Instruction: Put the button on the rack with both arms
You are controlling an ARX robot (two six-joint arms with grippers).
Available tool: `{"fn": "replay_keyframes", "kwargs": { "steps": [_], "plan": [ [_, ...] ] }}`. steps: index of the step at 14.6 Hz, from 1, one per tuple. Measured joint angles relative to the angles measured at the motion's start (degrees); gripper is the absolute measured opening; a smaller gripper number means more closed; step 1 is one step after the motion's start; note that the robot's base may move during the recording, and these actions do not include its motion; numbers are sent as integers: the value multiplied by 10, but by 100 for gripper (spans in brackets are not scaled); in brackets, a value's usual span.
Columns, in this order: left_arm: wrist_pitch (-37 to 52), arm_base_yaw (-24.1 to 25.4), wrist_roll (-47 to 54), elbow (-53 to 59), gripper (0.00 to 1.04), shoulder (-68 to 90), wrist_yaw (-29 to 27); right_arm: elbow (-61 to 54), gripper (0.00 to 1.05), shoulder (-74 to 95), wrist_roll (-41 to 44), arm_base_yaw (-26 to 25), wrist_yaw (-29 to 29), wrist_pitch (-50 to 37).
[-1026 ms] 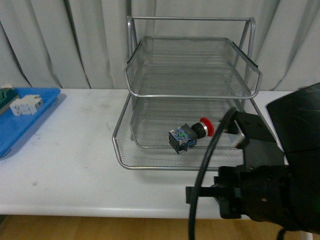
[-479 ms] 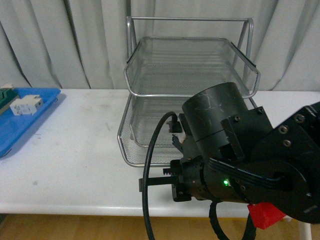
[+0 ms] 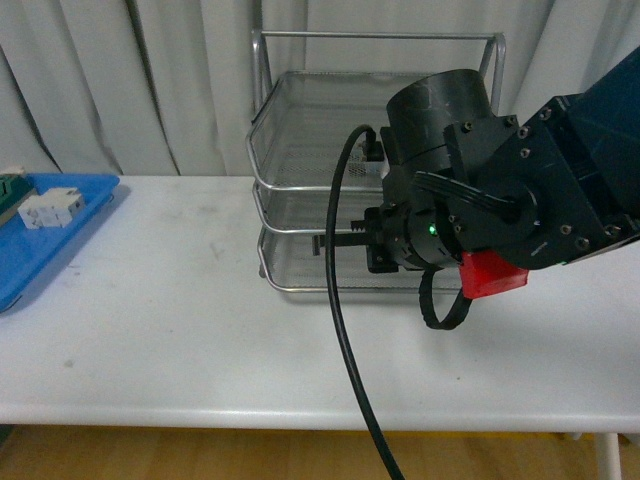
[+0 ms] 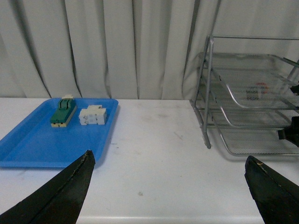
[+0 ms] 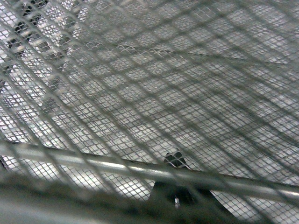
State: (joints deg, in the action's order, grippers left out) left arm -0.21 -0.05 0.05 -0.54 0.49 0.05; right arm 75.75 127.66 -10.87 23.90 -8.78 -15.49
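The silver wire-mesh rack (image 3: pixel 300 150) stands at the back of the white table, also in the left wrist view as the rack (image 4: pixel 219 93). My bulky black right arm (image 3: pixel 470 200) covers most of its front. In the front view the button is hidden; in the left wrist view a small red-and-dark blur (image 4: pixel 255 90) shows through the mesh and may be the button. In the right wrist view mesh (image 5: pixel 140 84) fills the picture, and my right gripper (image 5: pixel 175 158) is shut, its tips behind a rack wire. My left gripper (image 4: pixel 169 157) hangs open over bare table, left of the rack.
A blue tray (image 4: pixel 28 144) at the table's left holds a white terminal block (image 4: pixel 92 115) and a green-and-beige block (image 4: pixel 63 113); the same tray (image 3: pixel 30 255) shows in the front view. A black cable (image 3: pixel 345 330) loops down past the table's front edge. Grey curtains hang behind.
My right arm has risen from the lower right to in front of the rack. The rack's middle front rim now sits farther back. The button, earlier on the middle tier, is covered in the front view.
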Motion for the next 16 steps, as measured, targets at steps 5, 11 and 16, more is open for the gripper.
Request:
{"fn": "replay_keyframes", "kwargs": {
  "steps": [5, 11, 16],
  "plan": [
    [0, 0, 0, 0, 98, 0, -1, -50, 2, -43, -27, -16, 14, 3],
    [-1, 1, 0, 0, 98, 0, -2, -400, 2, -184, 37, -52, -83, -454],
    [0, 1, 0, 0, 98, 0, -1, -621, 2, -427, 105, -143, -11, -524]
  ]
}}
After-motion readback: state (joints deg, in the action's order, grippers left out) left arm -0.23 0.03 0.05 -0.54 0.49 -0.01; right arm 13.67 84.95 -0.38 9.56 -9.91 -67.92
